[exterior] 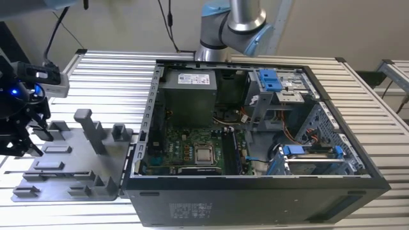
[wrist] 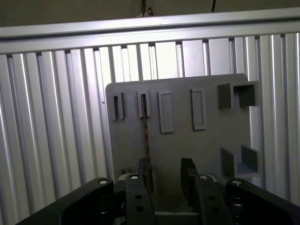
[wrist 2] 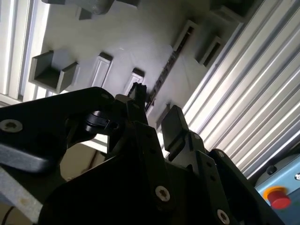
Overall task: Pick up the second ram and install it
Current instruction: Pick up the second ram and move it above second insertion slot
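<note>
Tool (wrist: 166, 171) open, empty, near ram stick (wrist: 146, 136), 9 o'clock from PC case (exterior: 255, 196) (exterior view). Stick prob. light, stiff, fragile: pinch flat faces mid-length.

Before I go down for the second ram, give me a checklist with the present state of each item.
1. Gripper open: ok. The fingers are apart with nothing between them in both wrist views.
2. Ram in place: ok. It sits in the tray as a thin dark strip.
3. Ram centred in the gap: not ok. In the first wrist view it seems to line up with one finger, not with the gap.
4. Height above the ram: still several cm.
5. Case open: ok. The side is off and the inside is exposed in the exterior view.
</note>
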`<state>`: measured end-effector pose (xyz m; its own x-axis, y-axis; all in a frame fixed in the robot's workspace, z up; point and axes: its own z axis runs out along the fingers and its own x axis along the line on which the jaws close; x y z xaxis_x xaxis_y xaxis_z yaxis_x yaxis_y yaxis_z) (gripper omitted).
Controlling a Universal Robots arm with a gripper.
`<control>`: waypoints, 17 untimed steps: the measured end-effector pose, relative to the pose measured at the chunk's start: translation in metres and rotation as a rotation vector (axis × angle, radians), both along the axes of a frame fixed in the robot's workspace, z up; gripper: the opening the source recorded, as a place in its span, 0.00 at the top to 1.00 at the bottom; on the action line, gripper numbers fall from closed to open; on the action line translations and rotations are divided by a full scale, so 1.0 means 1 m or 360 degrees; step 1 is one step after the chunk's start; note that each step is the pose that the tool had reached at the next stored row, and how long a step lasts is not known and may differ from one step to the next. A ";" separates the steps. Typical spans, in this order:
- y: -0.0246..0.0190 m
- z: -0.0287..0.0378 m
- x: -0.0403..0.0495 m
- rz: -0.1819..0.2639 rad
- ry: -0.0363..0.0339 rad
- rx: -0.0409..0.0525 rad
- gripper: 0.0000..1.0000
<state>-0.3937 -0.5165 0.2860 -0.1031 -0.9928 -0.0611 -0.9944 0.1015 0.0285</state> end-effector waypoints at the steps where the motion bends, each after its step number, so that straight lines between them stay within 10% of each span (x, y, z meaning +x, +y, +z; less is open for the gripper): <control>1: 0.0000 -0.0010 0.0000 0.0002 0.0000 0.0000 0.58; 17: 0.0000 -0.0156 0.0000 0.0032 0.0000 0.0000 0.58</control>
